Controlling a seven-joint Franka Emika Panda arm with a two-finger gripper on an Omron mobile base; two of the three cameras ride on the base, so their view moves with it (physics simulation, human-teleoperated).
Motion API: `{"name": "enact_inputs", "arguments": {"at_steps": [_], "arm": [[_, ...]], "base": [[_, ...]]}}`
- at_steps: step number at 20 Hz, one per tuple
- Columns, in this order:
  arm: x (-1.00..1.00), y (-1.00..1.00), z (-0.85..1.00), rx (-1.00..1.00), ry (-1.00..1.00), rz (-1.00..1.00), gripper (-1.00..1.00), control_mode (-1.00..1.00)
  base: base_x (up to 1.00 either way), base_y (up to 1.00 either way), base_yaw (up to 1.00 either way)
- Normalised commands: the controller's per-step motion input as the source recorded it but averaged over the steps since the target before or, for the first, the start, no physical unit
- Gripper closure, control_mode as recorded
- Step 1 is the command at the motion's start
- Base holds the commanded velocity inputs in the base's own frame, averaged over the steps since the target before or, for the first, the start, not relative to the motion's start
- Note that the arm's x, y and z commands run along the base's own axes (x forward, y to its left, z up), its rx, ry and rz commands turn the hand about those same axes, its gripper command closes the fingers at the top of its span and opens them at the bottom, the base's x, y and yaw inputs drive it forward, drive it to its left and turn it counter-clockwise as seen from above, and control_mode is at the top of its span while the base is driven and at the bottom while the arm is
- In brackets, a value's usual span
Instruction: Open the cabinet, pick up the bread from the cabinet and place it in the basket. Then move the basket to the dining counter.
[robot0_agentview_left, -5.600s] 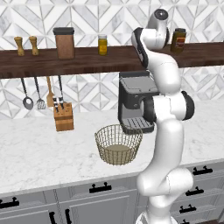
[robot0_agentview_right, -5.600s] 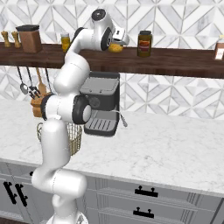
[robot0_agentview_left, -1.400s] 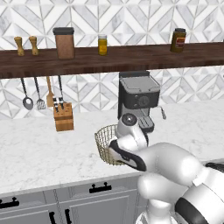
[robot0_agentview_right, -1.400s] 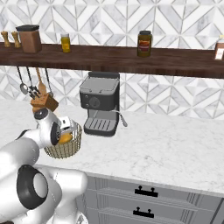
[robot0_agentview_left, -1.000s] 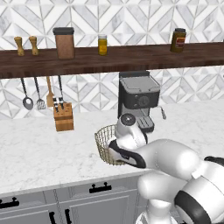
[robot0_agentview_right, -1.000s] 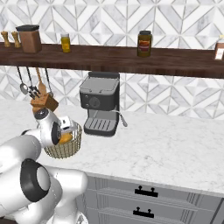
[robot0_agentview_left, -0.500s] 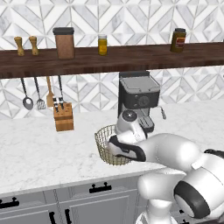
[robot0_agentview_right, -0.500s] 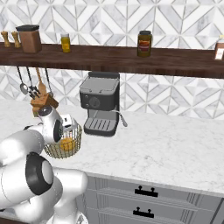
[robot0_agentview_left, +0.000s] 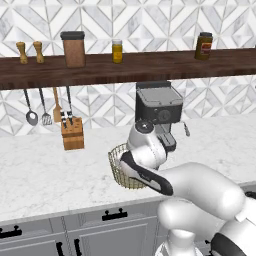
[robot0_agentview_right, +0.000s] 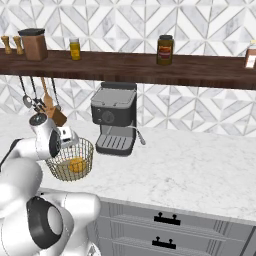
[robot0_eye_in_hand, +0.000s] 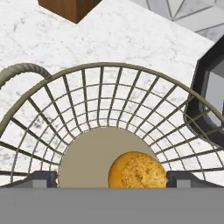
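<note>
Since a second ago the jaws have spread apart and released the bread (robot0_eye_in_hand: 138, 170), which now lies on the flat beige floor of the basket (robot0_eye_in_hand: 52, 109). Above it, the gripper (robot0_eye_in_hand: 112, 178) hangs wide open, one fingertip on either side of the bun. On the marble worktop (robot0_agentview_right: 200, 170), the basket stands just beside the coffee machine (robot0_agentview_right: 115, 118).

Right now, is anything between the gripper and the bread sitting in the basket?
Nothing visible. In the hand view the open gripper sits directly over the bread, which lies on the flat base of the basket, with one fingertip on each side of it.
</note>
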Motion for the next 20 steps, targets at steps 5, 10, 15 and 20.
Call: {"name": "enact_inputs", "arguments": {"at_steps": [5,10,15,20], "arm": [[-0.41,0.22,0.02,-0.06,0.14,0.01,-1.00,-1.00],[0.03,0.20,-0.32,-0.19,0.13,0.05,-1.00,-1.00],[0.03,0.00,0.13,-0.04,0.04,0.05,-1.00,-1.00],[-0.04,0.00,0.66,0.00,0.08,0.00,-1.00,-1.00]], "base": [[0.00,0.00,0.00],[0.00,0.00,0.00],[0.00,0.00,0.00],[0.00,0.00,0.00]]}}
